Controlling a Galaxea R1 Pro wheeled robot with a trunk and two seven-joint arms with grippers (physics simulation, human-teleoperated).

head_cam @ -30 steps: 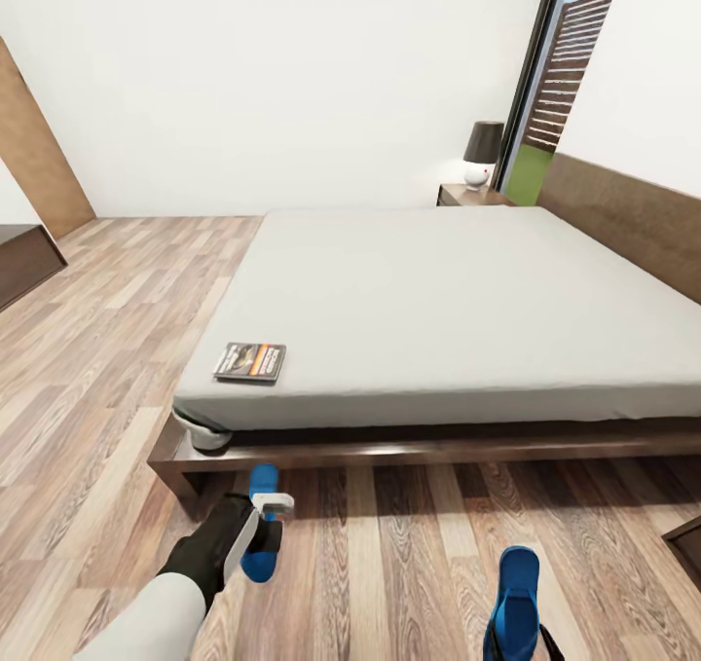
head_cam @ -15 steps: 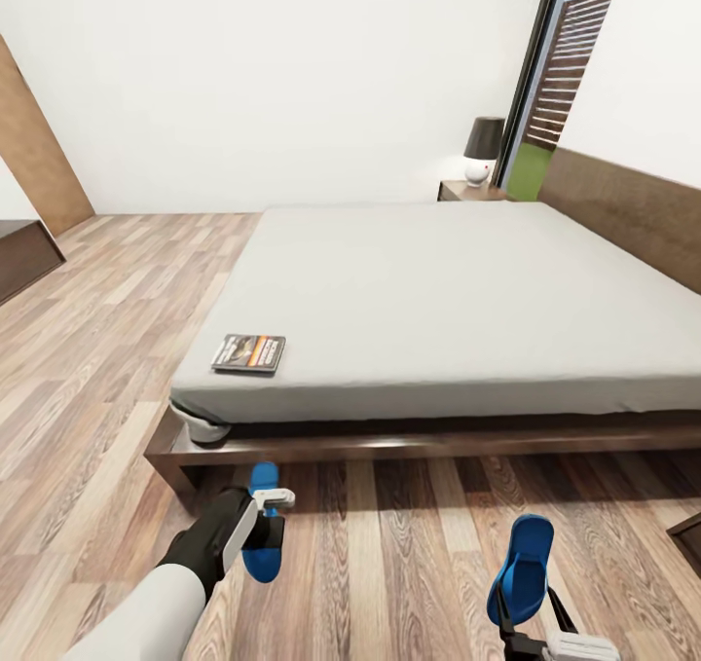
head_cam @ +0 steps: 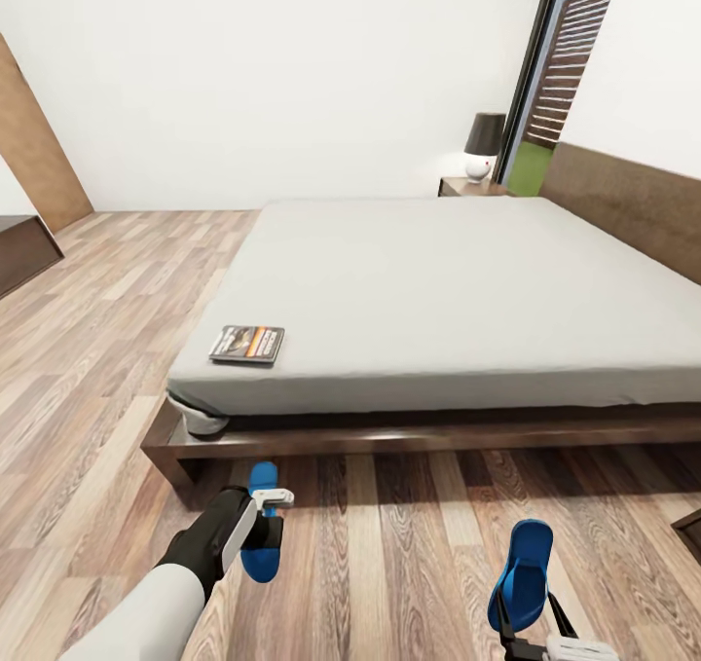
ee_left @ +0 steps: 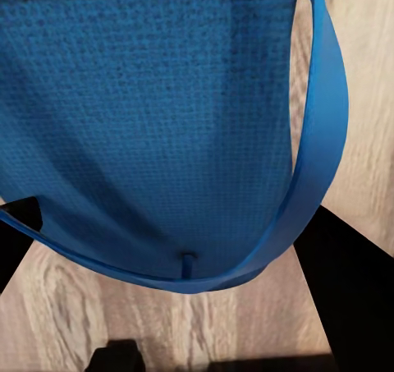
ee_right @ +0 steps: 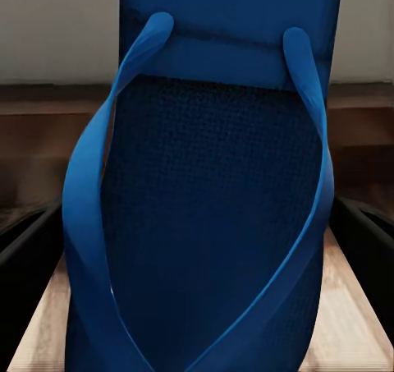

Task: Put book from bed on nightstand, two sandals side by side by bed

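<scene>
Sandal step in hand. Left gripper (head_cam: 265,523) pinched one sandal (head_cam: 259,544) low by the bed (head_cam: 438,291); right gripper (head_cam: 526,632) pinched the other sandal (head_cam: 524,571), raised, well apart. Book (head_cam: 247,344) lay beyond left gripper. Next, I judge: bring them together.

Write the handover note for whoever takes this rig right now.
Left gripper: holds the left sandal just off the floor by the bed's foot corner.
Right gripper: carries the right sandal, tilted up off the floor.
Book: on the mattress near that corner, untouched.
Far nightstand: beside the headboard, under a lamp.
Done: nothing placed yet.
Left: set the sandals side by side beside the bed, then move the book onto a nightstand.
</scene>
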